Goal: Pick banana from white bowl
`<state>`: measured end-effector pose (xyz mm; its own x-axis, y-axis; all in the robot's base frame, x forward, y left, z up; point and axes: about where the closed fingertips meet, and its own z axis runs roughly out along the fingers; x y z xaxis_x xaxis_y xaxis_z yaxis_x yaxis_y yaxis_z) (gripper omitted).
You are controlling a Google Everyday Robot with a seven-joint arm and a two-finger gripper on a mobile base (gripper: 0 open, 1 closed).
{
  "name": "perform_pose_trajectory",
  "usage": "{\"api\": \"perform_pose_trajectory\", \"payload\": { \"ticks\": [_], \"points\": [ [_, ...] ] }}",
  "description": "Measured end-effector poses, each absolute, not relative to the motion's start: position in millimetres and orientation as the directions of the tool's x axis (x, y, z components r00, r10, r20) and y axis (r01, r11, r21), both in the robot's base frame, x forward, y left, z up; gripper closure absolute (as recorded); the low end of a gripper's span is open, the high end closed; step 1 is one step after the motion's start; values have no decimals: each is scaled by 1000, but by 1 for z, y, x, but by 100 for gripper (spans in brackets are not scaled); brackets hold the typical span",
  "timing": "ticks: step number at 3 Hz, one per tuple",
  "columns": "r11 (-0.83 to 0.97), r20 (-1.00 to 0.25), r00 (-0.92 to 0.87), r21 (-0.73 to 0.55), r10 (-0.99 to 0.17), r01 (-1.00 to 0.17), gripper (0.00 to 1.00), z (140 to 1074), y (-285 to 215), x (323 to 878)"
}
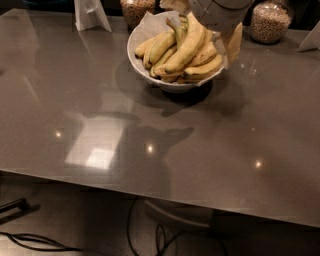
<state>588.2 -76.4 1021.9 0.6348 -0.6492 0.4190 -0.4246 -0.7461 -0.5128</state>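
Surface: glossy grey-brown surface [150, 130] filling most of the view and mirroring small ceiling lights.
White bowl: white bowl [172, 86] sits at the far middle of the surface, lined with white paper [149, 22] that rises above its left rim.
Banana: banana [186, 49] lies on top of the heap in the bowl, slanting from lower left to upper right. Its upper end passes out of sight under the claw.
Other bananas: shorter yellow bananas [156, 46] are packed beside and beneath it.
Claw: claw [218, 15] hangs over the bowl's far right side, its grey body at the top edge of the view. It is spread, not closed or pinching the fruit.
Background: two glass jars of grain, one [136, 9] behind the bowl, one [270, 22] to the right; a white stand [91, 14] at far left.
Below: dark cables [150, 232] on the floor.
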Motion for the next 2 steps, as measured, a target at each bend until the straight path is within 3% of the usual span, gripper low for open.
{"api": "perform_pose_trajectory", "payload": {
  "ticks": [2],
  "points": [
    [-867, 585, 640, -369, -497, -336, 0, 1020, -77, 606]
  ]
}}
